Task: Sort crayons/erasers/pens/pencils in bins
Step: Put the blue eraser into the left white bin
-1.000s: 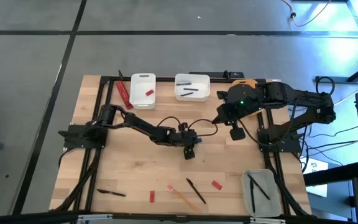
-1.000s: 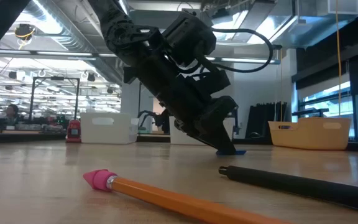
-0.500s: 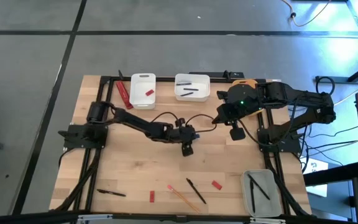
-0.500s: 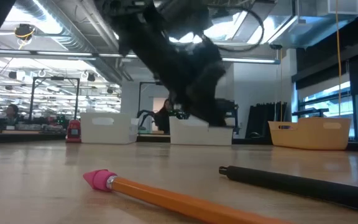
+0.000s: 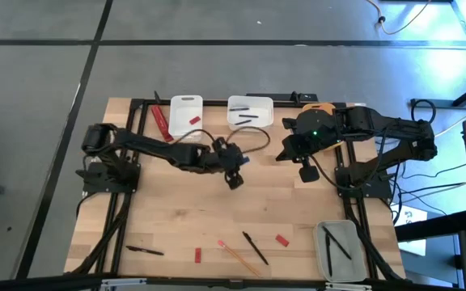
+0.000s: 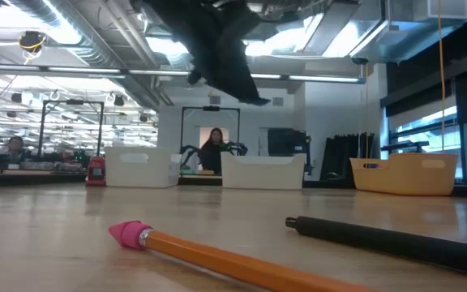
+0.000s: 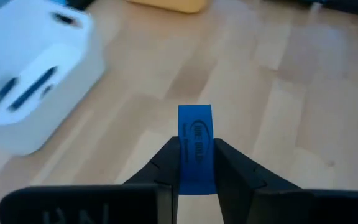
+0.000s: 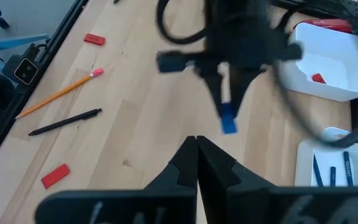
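My left gripper point(image 5: 234, 181) hovers over the table's middle, shut on a small blue eraser point(image 7: 195, 124). My right gripper point(image 5: 307, 172) waits shut near the right side, in front of the yellow-orange bin point(image 5: 319, 105). The narrow white bin point(image 5: 185, 119) holds a red eraser, and the wider white bin point(image 5: 250, 113) holds crayons. The translucent grey bin point(image 5: 336, 249) sits at the near right corner with pens inside. Near the front edge a pencil point(image 5: 238, 255) and two pens point(image 5: 255, 248), point(image 5: 145, 251) lie flat on the table. My left gripper pinches the blue eraser between its two fingers point(image 7: 166, 165), with the eraser's printed end point(image 7: 195, 115) sticking out past the fingertips. In the right wrist view the fingers point down from above, and the eraser point(image 8: 229, 124) hangs below them, lifted clear of the table.
Red erasers lie on the table near the front edge point(image 5: 281, 240), point(image 5: 197, 255). A red object point(image 5: 161, 121) lies left of the narrow white bin. A black frame borders the tabletop. In the low view a person point(image 6: 215, 150) shows in the room beyond the table.
My left gripper has risen from the tabletop with the blue eraser, lifting it clear. It has moved toward the far edge and a little to the left, toward the white bins.
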